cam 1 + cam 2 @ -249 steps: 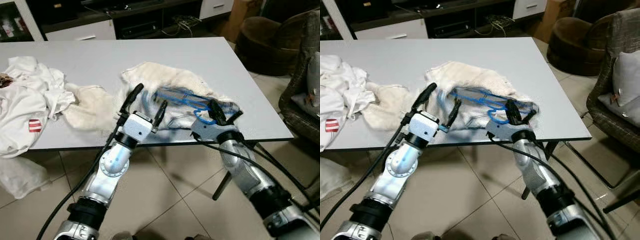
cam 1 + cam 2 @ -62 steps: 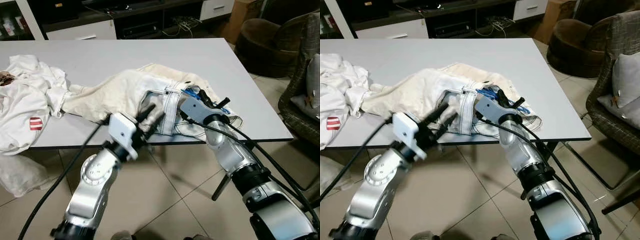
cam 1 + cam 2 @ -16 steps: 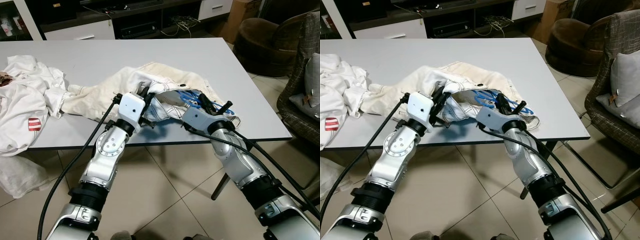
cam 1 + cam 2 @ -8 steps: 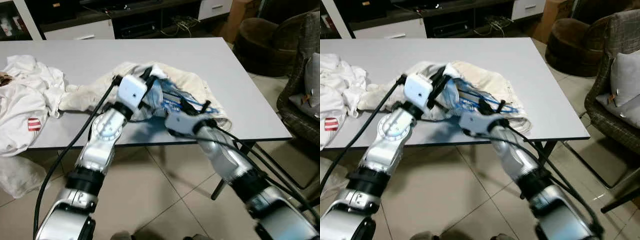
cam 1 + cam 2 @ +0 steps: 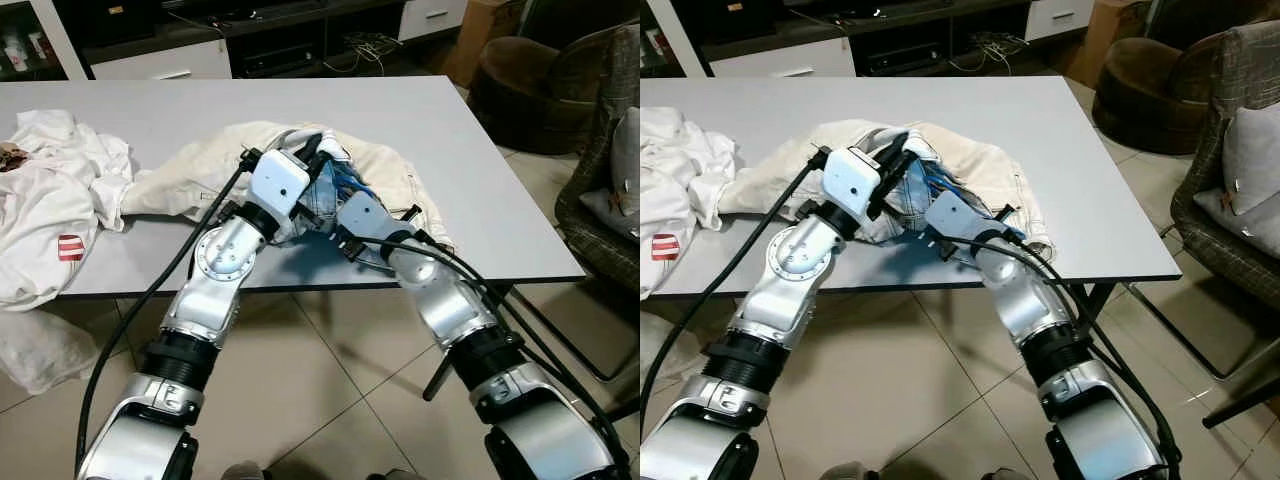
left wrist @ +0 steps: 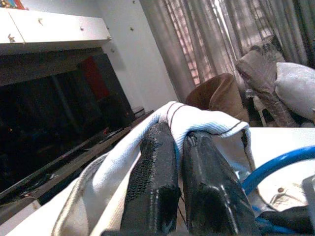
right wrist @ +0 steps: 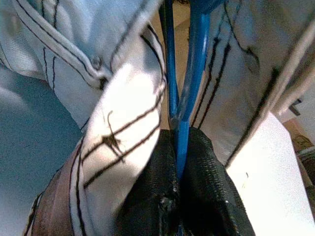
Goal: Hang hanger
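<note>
Cream trousers (image 5: 190,170) lie bunched on the white table (image 5: 480,140). My left gripper (image 5: 318,152) is shut on their waistband (image 6: 197,123) and holds that edge lifted off the table. The cloth is pinched between its fingers (image 6: 152,191). A blue hanger (image 5: 345,187) pokes into the opening under the raised waistband. My right gripper (image 5: 338,203) is shut on the hanger's blue wire (image 7: 189,73), and trouser cloth is draped over its fingers (image 7: 206,196). The two grippers sit close together near the table's front edge. Most of the hanger is hidden inside the trousers.
A pile of white clothes (image 5: 50,190) covers the table's left end. A brown armchair (image 5: 520,80) and a grey woven chair (image 5: 610,180) stand to the right. A dark TV cabinet (image 5: 200,40) runs behind the table. Tiled floor (image 5: 330,400) lies below.
My left gripper has raised the waistband and carried it farther over the table. My right gripper has moved left and forward, pushing the hanger deeper into the trousers.
</note>
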Robot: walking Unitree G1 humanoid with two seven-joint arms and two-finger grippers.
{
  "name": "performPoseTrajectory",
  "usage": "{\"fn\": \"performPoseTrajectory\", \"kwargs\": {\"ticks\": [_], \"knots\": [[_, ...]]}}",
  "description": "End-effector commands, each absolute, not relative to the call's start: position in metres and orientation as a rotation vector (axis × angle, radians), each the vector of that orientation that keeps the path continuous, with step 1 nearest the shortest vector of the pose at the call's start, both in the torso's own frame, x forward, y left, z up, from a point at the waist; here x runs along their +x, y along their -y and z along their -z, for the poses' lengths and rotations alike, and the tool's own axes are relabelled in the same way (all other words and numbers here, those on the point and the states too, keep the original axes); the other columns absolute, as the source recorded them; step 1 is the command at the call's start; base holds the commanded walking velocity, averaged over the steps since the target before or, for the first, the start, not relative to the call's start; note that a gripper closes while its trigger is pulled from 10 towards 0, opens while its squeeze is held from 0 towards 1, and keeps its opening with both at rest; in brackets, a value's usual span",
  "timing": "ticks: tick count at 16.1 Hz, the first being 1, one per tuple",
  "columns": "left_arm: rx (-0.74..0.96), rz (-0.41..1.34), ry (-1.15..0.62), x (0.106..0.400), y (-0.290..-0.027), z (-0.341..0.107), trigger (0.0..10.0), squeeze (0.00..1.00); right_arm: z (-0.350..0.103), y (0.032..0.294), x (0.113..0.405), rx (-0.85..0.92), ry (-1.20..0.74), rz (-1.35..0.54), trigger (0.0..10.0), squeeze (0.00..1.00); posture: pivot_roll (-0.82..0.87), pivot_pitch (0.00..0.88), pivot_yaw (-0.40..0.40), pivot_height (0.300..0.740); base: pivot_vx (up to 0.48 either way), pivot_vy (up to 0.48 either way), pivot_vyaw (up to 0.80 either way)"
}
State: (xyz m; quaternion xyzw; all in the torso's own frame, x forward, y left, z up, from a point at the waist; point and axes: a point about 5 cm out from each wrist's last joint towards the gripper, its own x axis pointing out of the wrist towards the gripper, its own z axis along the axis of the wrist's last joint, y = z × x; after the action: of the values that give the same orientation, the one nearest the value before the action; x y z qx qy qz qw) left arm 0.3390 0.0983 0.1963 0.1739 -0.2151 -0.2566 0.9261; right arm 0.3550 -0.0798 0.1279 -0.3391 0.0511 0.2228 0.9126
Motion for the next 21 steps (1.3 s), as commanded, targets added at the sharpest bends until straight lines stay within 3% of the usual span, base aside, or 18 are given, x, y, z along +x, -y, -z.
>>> {"fn": "performPoseTrajectory", "kwargs": {"ticks": [1,7,13,21], "knots": [[0.341,0.499,0.509,0.341,-0.104,-0.213,0.0,0.00,-0.124,0.086,0.354,-0.640,-0.140,-0.475,10.0,0.00,0.07,0.000,0.009,0.740,0.000,0.000,0.00],[0.291,0.352,0.485,0.352,-0.135,-0.221,0.0,0.00,-0.130,0.094,0.340,-0.534,-0.039,-0.552,10.0,0.00,0.06,0.000,0.006,0.740,0.000,0.000,0.00],[0.256,0.400,0.478,0.350,-0.120,-0.216,0.0,0.00,-0.165,0.087,0.349,-0.356,0.087,-0.435,10.0,0.00,0.05,0.000,0.001,0.740,0.000,0.000,0.00],[0.194,0.426,0.508,0.349,-0.107,-0.226,0.0,0.00,-0.174,0.083,0.363,-0.278,0.126,-0.292,10.0,0.00,0.06,0.000,-0.007,0.740,0.000,0.000,0.00]]}}
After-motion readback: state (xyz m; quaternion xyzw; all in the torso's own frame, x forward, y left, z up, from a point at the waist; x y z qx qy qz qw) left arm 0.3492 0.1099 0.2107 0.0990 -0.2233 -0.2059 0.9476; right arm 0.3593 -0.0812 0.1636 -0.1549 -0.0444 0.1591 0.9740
